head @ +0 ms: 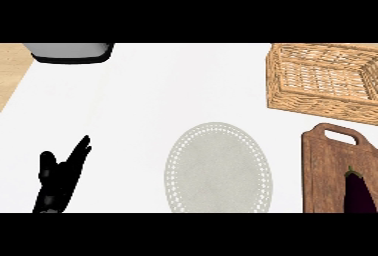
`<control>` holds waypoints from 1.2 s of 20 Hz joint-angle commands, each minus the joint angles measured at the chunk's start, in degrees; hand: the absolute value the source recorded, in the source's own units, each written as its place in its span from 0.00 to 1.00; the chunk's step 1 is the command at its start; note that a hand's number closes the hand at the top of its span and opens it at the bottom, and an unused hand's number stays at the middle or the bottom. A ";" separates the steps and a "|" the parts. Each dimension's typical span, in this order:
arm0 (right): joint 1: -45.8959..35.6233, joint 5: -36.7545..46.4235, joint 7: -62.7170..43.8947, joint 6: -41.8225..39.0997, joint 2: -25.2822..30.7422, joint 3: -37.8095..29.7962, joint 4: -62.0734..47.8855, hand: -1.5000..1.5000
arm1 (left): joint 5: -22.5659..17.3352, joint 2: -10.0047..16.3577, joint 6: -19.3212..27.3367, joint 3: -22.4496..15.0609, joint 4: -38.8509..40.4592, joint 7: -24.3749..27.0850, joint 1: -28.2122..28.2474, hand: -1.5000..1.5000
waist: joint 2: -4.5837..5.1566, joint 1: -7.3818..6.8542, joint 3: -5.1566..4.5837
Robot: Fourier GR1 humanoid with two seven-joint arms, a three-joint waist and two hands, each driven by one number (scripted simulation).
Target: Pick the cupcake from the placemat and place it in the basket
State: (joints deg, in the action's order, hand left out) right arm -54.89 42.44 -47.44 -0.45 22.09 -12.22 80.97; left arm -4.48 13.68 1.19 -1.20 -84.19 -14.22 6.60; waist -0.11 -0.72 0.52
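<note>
1. Left hand (57, 180): nearest the viewpoint, at the lower edge, well to the left of the placemat (218, 167). Pose: fingers straight and pointing up, thumb apart from them, nothing held. The hand is at rest and takes no part in the step.

2. Grey-and-black container (70, 51): at the far edge of the counter (148, 100), far up and left of the placemat. Not a task item.

3. Placemat: pale oval with a dotted border, its near end cut by the lower edge. Its visible surface is bare.

4. Cupcake: it shows nowhere, neither on the placemat nor in the basket (306, 107). Its position cannot be determined.

5. Cutting board (325, 170): wooden, just to the right of the placemat, handle pointing away. An eggplant (360, 192) lies on its right part.

6. Basket: woven, up and right of the placemat, beyond the cutting board. The visible interior shows only wicker.

7. Right hand: does not show, so its state cannot be given.

Step assessment: with the placemat bare and the basket unfilled, the task probably stands between pick and place, but this cannot be confirmed. The next move calls for locating the cupcake, then carrying it from the placemat side over the near rim of the basket and lowering it inside, clear of the cutting board handle.
</note>
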 commanded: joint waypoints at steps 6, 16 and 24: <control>-4.32 -3.13 11.89 7.73 1.78 -5.70 -19.37 1.00 | 0.43 -1.67 -1.04 -1.13 1.24 -0.71 2.15 0.50 | 0.52 -0.92 -0.52; 3.98 -12.87 26.71 12.66 1.93 -13.46 -26.72 1.00 | 2.65 -3.50 0.25 -2.53 0.14 -2.22 2.72 0.50 | 0.30 -0.11 -0.48; 6.80 -4.44 28.28 13.56 9.39 -9.87 -36.19 1.00 | 1.70 -3.19 -0.64 -0.75 1.85 -2.12 1.48 0.50 | 0.57 -0.18 -0.51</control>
State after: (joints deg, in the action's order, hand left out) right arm -50.02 34.83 -20.77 14.38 27.71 -23.73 48.84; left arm -2.81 12.30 0.52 -0.54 -84.47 -14.78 6.49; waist -0.02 -0.97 0.55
